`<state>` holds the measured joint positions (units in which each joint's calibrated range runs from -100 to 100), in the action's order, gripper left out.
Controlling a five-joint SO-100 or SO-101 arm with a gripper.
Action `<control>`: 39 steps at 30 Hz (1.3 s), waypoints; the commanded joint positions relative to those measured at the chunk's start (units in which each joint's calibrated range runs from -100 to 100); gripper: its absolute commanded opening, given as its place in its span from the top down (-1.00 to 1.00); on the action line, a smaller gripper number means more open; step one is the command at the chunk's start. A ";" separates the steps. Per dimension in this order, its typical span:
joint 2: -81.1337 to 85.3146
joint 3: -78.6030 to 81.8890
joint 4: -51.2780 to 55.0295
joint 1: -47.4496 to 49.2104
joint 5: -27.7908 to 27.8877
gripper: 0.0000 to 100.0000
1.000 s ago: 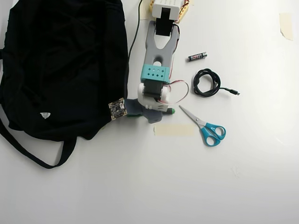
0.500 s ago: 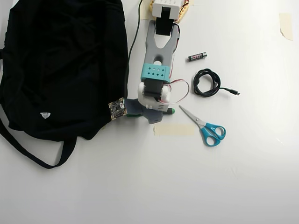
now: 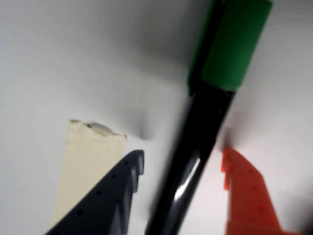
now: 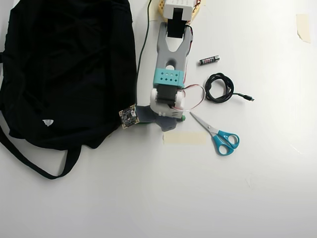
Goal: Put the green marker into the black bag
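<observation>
The green marker (image 3: pixel 195 142) lies on the white table, with a black glossy barrel and a green cap toward the top of the wrist view. My gripper (image 3: pixel 183 154) is open and low over it. The dark blue finger (image 3: pixel 112 196) is left of the barrel and the orange finger (image 3: pixel 247 196) is right of it, each with a small gap. In the overhead view the arm hides most of the marker and only a green end (image 4: pixel 183 118) peeks out beside the gripper (image 4: pixel 167 125). The black bag (image 4: pixel 69 64) lies flat to the left, close to the gripper.
A strip of beige tape (image 4: pixel 184 138) lies just below the gripper and also shows in the wrist view (image 3: pixel 88 161). Blue-handled scissors (image 4: pixel 218 136), a coiled black cable (image 4: pixel 219 88) and a small battery (image 4: pixel 209 60) lie to the right. A bag strap (image 4: pixel 34 163) loops at lower left.
</observation>
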<state>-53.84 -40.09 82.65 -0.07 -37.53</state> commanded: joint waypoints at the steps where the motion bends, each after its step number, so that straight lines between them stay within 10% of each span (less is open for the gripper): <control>1: -0.77 0.74 2.27 0.97 0.25 0.58; 39: -2.43 0.56 3.65 1.05 0.30 0.96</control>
<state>-55.67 -40.09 86.09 0.51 -37.53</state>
